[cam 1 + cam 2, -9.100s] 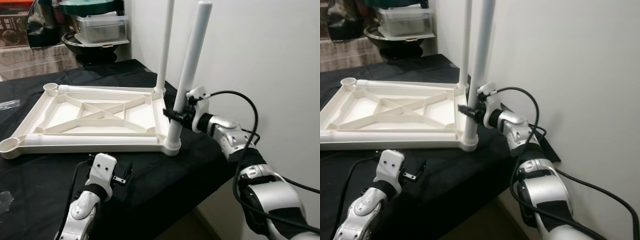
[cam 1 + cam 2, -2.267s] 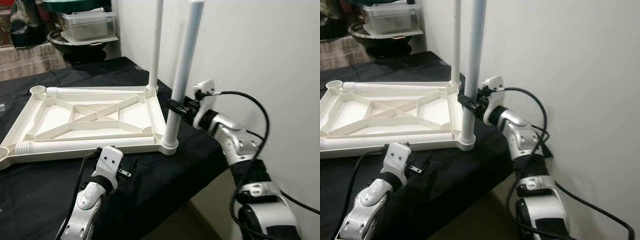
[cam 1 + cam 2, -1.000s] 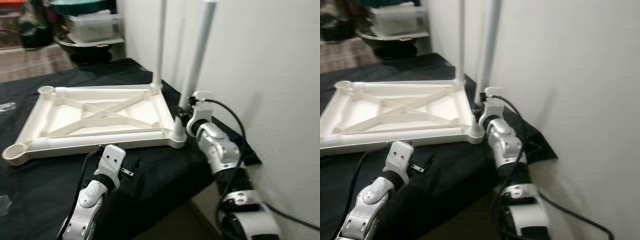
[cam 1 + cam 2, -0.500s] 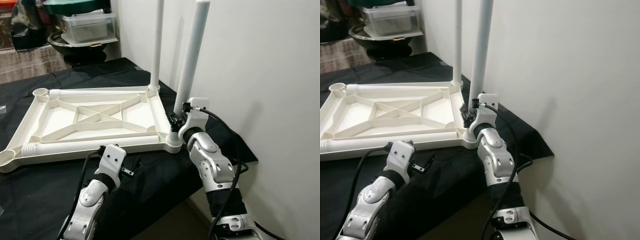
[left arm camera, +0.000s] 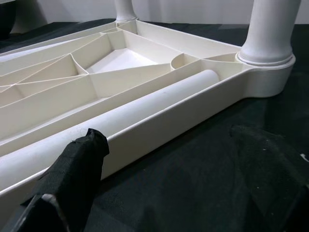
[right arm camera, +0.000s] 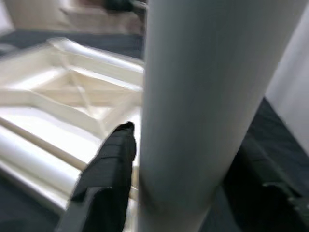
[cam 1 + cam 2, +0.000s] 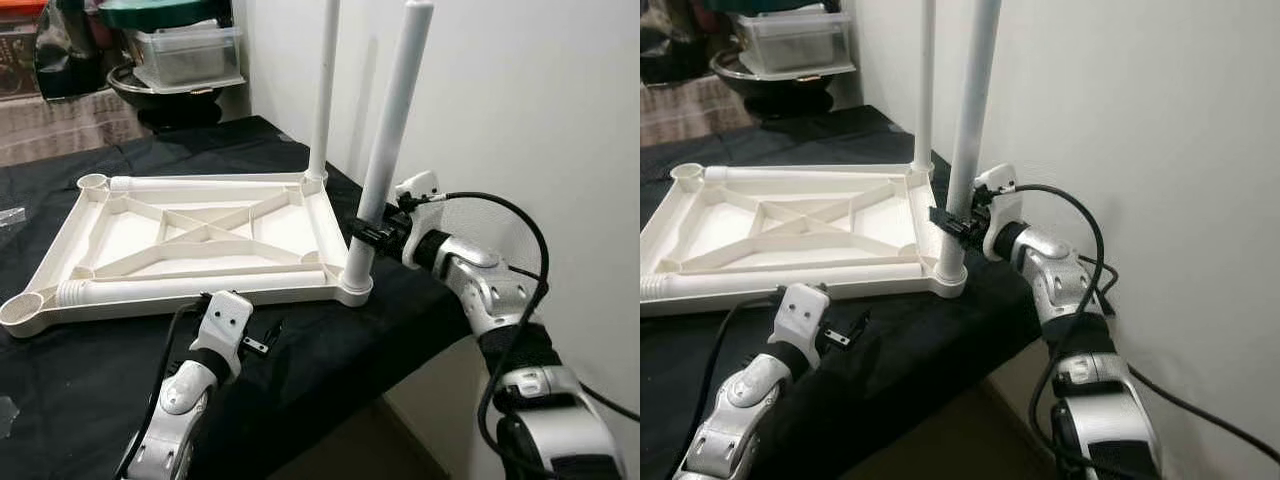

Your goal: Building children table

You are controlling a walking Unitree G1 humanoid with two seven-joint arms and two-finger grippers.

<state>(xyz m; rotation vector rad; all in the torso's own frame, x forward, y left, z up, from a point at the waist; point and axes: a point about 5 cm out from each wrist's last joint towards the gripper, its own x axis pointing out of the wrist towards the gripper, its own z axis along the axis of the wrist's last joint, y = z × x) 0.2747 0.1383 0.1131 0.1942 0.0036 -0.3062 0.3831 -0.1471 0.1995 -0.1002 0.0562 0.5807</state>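
The white table top lies upside down on a black cloth. Two white legs stand upright in its right corners, the near leg and the far leg. Two more legs lie loose inside the frame, one along the front edge and one along the back. My right gripper is open around the near leg, a little above its socket; in the right wrist view a black finger stands on either side of that leg. My left gripper rests open on the cloth just before the front edge.
Both left corner sockets stand open. A white wall runs close along the right, where the cloth-covered surface ends. A clear tub and a dark bowl sit at the back. A plastic scrap lies far left.
My right gripper has climbed from the socket to a little higher on the near leg, and its arm has swung out to the right. The left gripper has stayed put.
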